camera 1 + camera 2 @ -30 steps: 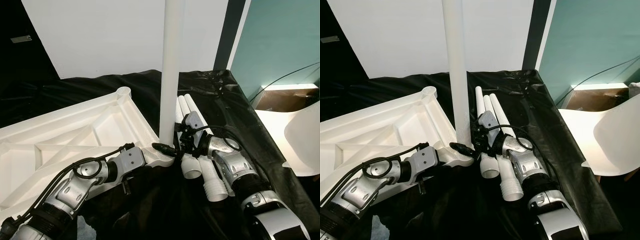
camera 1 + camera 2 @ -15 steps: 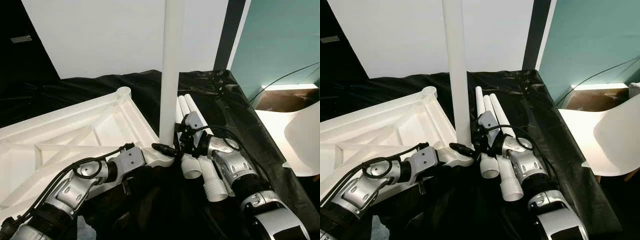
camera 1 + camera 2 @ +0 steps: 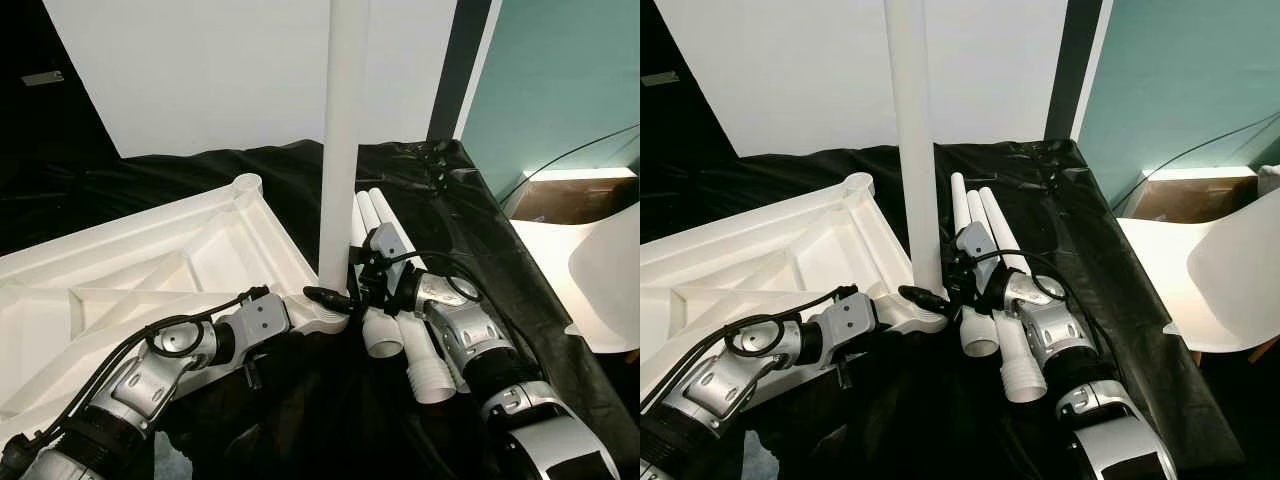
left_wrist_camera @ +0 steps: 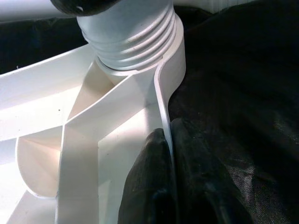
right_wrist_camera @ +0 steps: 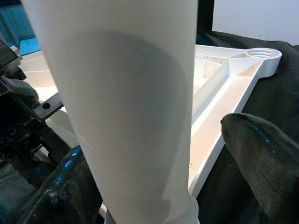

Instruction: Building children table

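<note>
A white tabletop (image 3: 150,270) with ribbed underside lies on glossy black sheeting (image 3: 480,250). A plain white leg (image 3: 340,140) stands at its corner; more white legs (image 3: 400,330) lie beside it. Both arms (image 3: 150,375) are silver with black fingers (image 4: 149,186) and black cables. The wall (image 3: 200,70) is white, beside a teal panel (image 3: 560,80).

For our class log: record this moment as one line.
left end effector: pinching tabletop rim | right end effector: around upright leg | spare legs: lying alongside

Leg (image 3: 914,150) standing upright in tabletop (image 3: 750,255) corner socket.
We are flanking its base: left gripper (image 3: 923,297) pinching the rim, right gripper (image 3: 952,272) beside loose legs (image 3: 985,285).
</note>
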### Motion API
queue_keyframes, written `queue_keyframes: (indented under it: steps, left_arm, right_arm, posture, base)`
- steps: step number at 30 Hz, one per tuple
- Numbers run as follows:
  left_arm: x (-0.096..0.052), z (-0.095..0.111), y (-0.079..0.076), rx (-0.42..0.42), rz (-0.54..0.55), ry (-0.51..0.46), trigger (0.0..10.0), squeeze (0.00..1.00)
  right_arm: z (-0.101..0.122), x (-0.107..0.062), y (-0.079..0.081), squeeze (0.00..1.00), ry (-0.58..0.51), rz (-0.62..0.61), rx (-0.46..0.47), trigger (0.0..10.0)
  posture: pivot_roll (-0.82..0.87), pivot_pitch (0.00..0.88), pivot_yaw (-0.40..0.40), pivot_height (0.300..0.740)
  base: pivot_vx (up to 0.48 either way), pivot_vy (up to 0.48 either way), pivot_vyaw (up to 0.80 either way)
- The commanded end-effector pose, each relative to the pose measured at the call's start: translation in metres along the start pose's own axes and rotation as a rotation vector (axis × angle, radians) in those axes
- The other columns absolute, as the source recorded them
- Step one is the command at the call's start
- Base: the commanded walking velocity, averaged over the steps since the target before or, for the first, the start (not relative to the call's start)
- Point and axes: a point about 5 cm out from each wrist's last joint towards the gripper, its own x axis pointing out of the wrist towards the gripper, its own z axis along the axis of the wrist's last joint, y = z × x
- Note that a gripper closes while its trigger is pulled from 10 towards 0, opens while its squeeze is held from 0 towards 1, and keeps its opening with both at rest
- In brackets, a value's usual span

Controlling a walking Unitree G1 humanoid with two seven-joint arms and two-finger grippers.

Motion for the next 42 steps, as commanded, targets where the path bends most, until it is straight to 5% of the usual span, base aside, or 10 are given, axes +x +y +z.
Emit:
queue_keyframes:
  steps: [1,23,24,28,37,38,39,40,42]
  left_arm:
    - [0.016,-0.026,-0.04,-0.062,-0.289,0.107,10.0,0.0]
    - [0.017,-0.026,-0.04,-0.062,-0.29,0.106,10.0,0.0]
    - [0.012,-0.017,-0.038,-0.079,-0.256,0.029,10.0,0.97]
    - [0.004,-0.007,-0.034,-0.101,-0.217,-0.063,10.0,1.0]
    - [0.002,-0.005,-0.031,-0.097,-0.193,-0.082,10.0,1.0]
    - [0.002,-0.004,-0.03,-0.091,-0.183,-0.085,10.0,0.82]
    - [0.001,-0.004,-0.029,-0.089,-0.173,-0.091,10.0,0.82]
    - [0.0,-0.002,-0.027,-0.091,-0.161,-0.106,10.0,0.0]
    - [-0.002,0.0,-0.025,-0.096,-0.139,-0.127,10.0,0.0]
  right_arm:
    - [0.004,0.005,0.002,0.0,-0.031,-0.014,0.002,10.0]
    - [0.005,0.003,0.0,0.0,-0.013,0.013,-0.006,10.0]
    - [0.002,0.0,0.003,0.0,-0.037,-0.1,0.036,10.0]
    - [-0.002,-0.005,0.006,0.0,-0.065,-0.257,0.096,10.0]
    - [-0.002,-0.004,0.005,0.0,-0.072,-0.29,0.106,10.0]
    - [-0.002,-0.004,0.005,0.0,-0.073,-0.291,0.104,10.0]
    - [-0.001,-0.004,0.005,0.0,-0.074,-0.294,0.102,10.0]
    - [0.0,-0.004,0.005,0.0,-0.075,-0.299,0.099,10.0]
    - [0.0,-0.005,0.006,0.0,-0.076,-0.305,0.096,10.0]
  posture:
    - [0.08,0.0,-0.009,0.74]
    - [0.08,0.0,0.0,0.74]
    - [0.07,0.0,0.0,0.74]
    - [0.07,0.0,0.0,0.74]
    - [0.07,0.0,0.0,0.74]
    - [0.07,0.0,0.0,0.74]
    - [0.07,0.0,0.0,0.74]
    - [0.07,0.0,0.0,0.74]
    - [0.07,0.0,0.0,0.74]
  base:
    - [0.0,0.0,0.0]
    - [0.0,0.0,0.0]
    - [0.0,0.0,0.0]
    - [0.0,0.0,0.0]
    - [0.0,0.0,0.0]
    - [0.0,0.0,0.0]
    - [0.0,0.0,0.0]
    - [0.0,0.0,0.0]
    - [0.0,0.0,0.0]
